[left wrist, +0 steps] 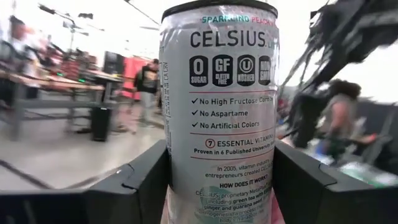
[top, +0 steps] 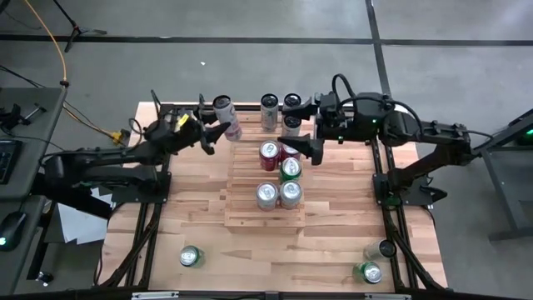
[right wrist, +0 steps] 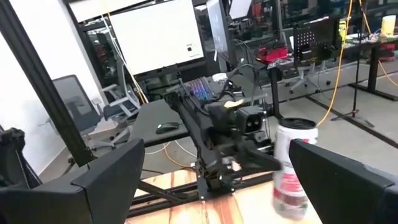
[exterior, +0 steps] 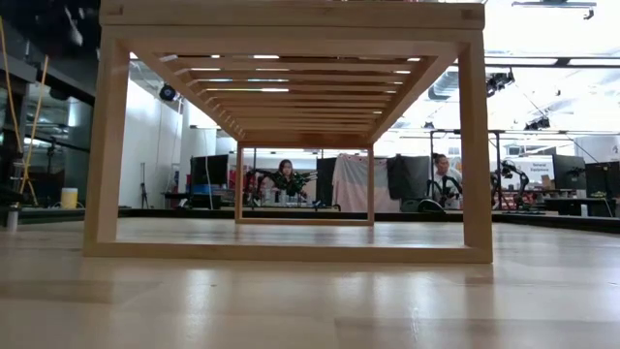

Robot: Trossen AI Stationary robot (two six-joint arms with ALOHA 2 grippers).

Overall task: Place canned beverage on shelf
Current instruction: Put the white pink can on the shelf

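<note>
Between left hand (left wrist: 221,186) fingers, glossy cylindrical can (left wrist: 219,106); slatted wood shelf (top: 250,200).

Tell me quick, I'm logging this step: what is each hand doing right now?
Left hand: closed on a white drink can.
Right hand: open, holding nothing, over the shelf.
</note>
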